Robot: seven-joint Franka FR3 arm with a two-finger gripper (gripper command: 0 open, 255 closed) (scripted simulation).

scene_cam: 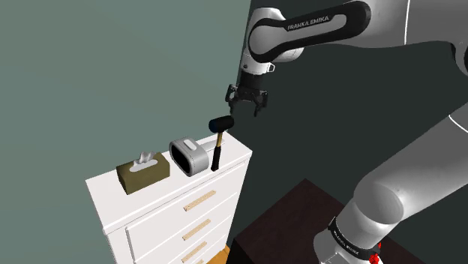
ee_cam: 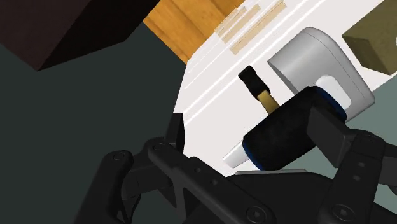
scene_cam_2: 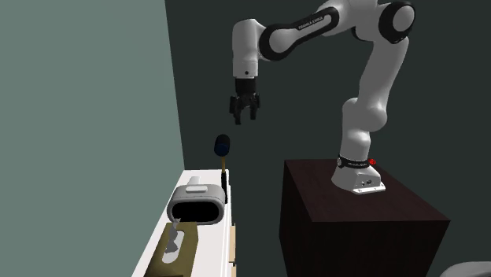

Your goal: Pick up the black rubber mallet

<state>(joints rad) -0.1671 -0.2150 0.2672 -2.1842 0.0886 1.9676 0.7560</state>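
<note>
The mallet [scene_cam: 217,139] stands upright on the white dresser [scene_cam: 225,174], near its edge. Its black head [scene_cam: 221,124] is on top, above a tan handle with a black grip at the foot. My gripper [scene_cam: 247,103] hangs open in the air, a little above the head and toward the shoulder view's right, not touching it. In the second exterior view the gripper [scene_cam_2: 245,115] is above the mallet head [scene_cam_2: 223,145]. In the wrist view the mallet head [ee_cam: 289,130] shows beyond the gripper [ee_cam: 254,130], close to one of the fingers [ee_cam: 343,137], and nothing is held.
A grey rounded box [scene_cam: 187,155] with a dark opening and an olive tissue box [scene_cam: 142,171] sit on the dresser beside the mallet. A grey-green wall runs behind it. The dark stand [scene_cam_2: 354,212] is across a narrow gap, with wooden floor [ee_cam: 191,25] below.
</note>
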